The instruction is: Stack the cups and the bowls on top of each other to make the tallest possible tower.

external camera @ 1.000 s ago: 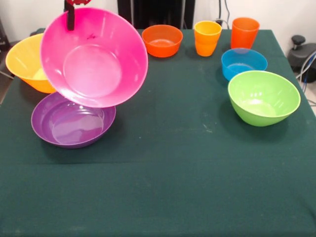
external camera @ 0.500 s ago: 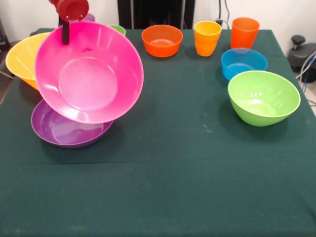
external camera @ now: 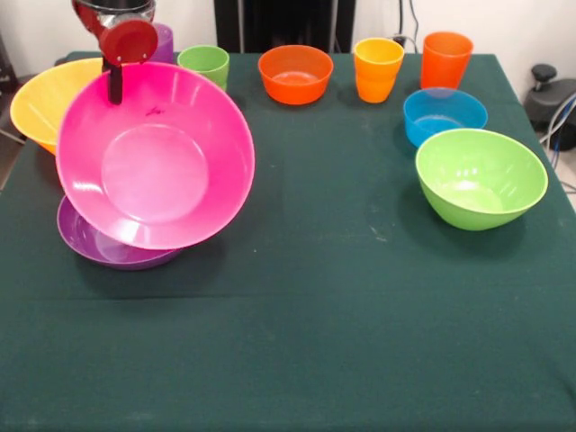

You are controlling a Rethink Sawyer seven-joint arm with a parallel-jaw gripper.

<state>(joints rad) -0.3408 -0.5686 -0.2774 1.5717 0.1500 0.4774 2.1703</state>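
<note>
My gripper (external camera: 115, 85) is shut on the top rim of the large pink bowl (external camera: 155, 166), which hangs tilted with its inside facing the camera. Under it the purple bowl (external camera: 94, 245) lies on the cloth, mostly covered. The yellow bowl (external camera: 45, 103) sits behind at the far left. A purple cup (external camera: 163, 40) and a light green cup (external camera: 204, 65) stand behind the pink bowl. Farther right are the orange bowl (external camera: 295, 74), the yellow-orange cup (external camera: 378, 68), the orange cup (external camera: 446, 58), the blue bowl (external camera: 445, 114) and the large light green bowl (external camera: 481, 177).
A dark green cloth (external camera: 297, 315) covers the table. Black equipment and cables (external camera: 551, 99) sit beyond the right edge.
The pink bowl has come down and to the left with the gripper, covering more of the purple bowl. The purple and light green cups behind it now show.
</note>
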